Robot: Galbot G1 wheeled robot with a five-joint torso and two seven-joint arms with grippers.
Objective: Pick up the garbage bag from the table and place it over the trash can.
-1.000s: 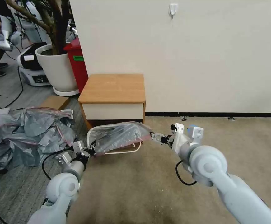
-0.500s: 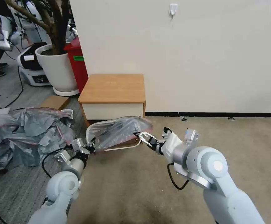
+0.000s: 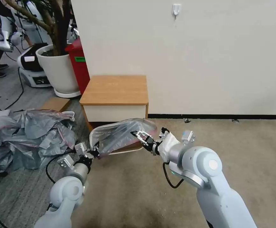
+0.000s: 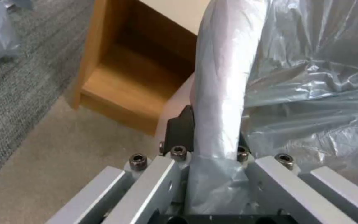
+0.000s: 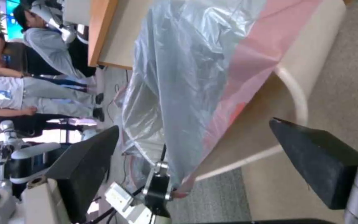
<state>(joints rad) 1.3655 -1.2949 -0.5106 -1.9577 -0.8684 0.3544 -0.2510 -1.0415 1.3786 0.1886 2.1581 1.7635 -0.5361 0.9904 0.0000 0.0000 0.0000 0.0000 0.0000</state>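
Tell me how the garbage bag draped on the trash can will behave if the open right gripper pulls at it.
Probably floppy: the garbage bag sags in crinkled folds over the trash can. Likely very light, since the film is thin and translucent. It may stretch or slip off rather than slide stiffly, because the left gripper pinches one end while the right gripper waits beside it, jaws apart.

1. The garbage bag (image 3: 118,136) is thin, see-through grey plastic film, crinkled and glossy, with a matt pink band along its rim.
2. The trash can (image 5: 311,53) is smooth cream plastic.
3. The desk (image 3: 115,89) has a matt light-brown wood top and a smooth white drawer front.
4. The left tool (image 4: 206,149) is brushed grey metal with dark screws; the right tool (image 5: 199,161) has matt black fingers (image 5: 315,155).
5. The floor (image 3: 245,148) is rough beige carpet.
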